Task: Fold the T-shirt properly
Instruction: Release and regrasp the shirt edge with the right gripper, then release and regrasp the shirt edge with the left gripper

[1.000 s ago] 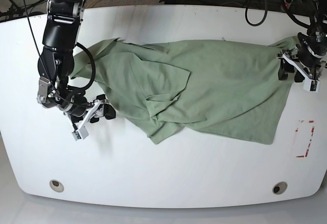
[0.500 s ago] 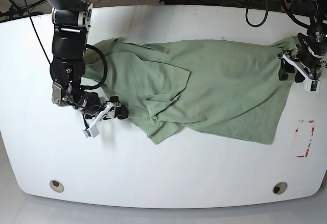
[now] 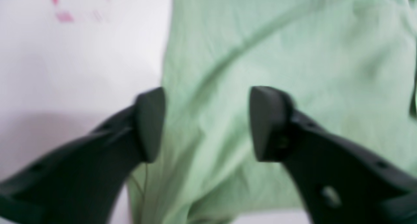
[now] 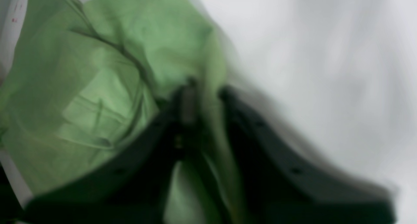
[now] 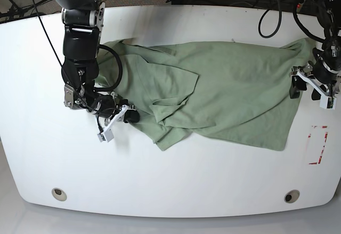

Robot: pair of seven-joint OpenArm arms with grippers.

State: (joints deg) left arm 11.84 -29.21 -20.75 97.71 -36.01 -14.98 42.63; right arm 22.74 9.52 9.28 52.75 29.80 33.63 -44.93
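The T-shirt (image 5: 213, 90) lies spread on the white table (image 5: 170, 180), its long axis running across the table from the base view's left to its right; which end carries the collar cannot be told from these views. One end is bunched and folded over itself at that view's left; the other ends in a straighter edge at the right, with one corner reaching toward the near side.

Since a second ago the right gripper (image 5: 123, 118) has travelled from bare table in to the cloth's near left edge; its jaws have gone from spread to nearly together, and the right wrist view, though blurred, appears to show a fold of the shirt (image 4: 97, 87) pinched between the dark fingers (image 4: 185, 103). The left gripper (image 5: 311, 85) has shifted slightly toward the near side along the shirt's right edge; its jaws stand wide apart, held well above the hem with no cloth between the pads (image 3: 150, 123).

The fabric is a soft, matte, pale sage-green knit with shallow diagonal creases; the table is smooth and glossy, with rounded corners, two round grommets (image 5: 59, 193) near its front edge and a red dashed rectangle (image 5: 318, 144) marked at the right.
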